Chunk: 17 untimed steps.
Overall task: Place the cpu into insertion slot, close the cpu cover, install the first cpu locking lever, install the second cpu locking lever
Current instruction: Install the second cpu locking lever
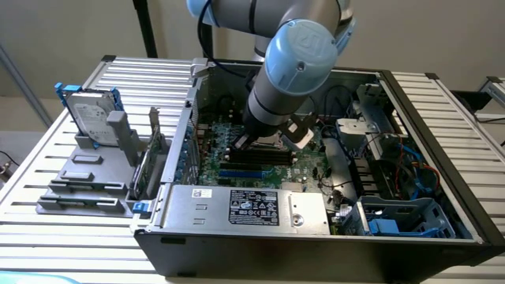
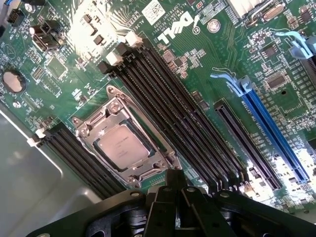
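Note:
Inside the open computer case [image 1: 442, 118], the cpu [image 2: 122, 145] lies silvery face up in the insertion slot [image 2: 134, 181] on the green board. The cpu cover [image 2: 104, 114], a thin silvery frame, lies flat over it, and the chip shows through its window. Thin metal lever wires run along the frame's edges; I cannot tell whether they are latched. My gripper [image 2: 175, 190] hangs just above the board beside the socket's corner, fingers shut with nothing between them. In the exterior view my gripper [image 1: 264, 142] reaches down into the middle of the case.
Long black memory slots [image 2: 173, 108] flank the socket on both sides. A blue card slot [image 2: 271, 131] lies further off. A grey labelled metal box [image 1: 245, 207] fills the case front. A hard drive [image 1: 91, 115] stands in a grey holder at the exterior view's left.

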Tool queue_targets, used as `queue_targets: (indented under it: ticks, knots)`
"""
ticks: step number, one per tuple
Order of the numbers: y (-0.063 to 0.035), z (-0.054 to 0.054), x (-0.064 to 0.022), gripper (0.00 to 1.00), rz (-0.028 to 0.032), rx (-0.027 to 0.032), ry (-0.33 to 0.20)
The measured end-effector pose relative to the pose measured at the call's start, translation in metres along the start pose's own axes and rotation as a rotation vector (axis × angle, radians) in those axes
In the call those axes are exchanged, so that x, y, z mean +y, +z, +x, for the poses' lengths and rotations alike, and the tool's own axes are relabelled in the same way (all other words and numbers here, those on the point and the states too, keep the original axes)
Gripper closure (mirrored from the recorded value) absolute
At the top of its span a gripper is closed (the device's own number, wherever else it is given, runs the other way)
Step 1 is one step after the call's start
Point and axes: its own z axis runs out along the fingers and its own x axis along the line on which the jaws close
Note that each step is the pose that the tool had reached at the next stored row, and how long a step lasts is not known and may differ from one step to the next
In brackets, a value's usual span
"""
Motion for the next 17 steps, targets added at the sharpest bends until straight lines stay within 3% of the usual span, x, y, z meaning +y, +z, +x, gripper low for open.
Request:
queue_targets:
  ticks: [4,17]
  knots:
    - [0.0040,-0.002,-0.0014,0.89,-0.0036,0.0027,-0.002]
    - [0.0126,-0.003,-0.0048,0.89,-0.0087,0.0031,-0.004]
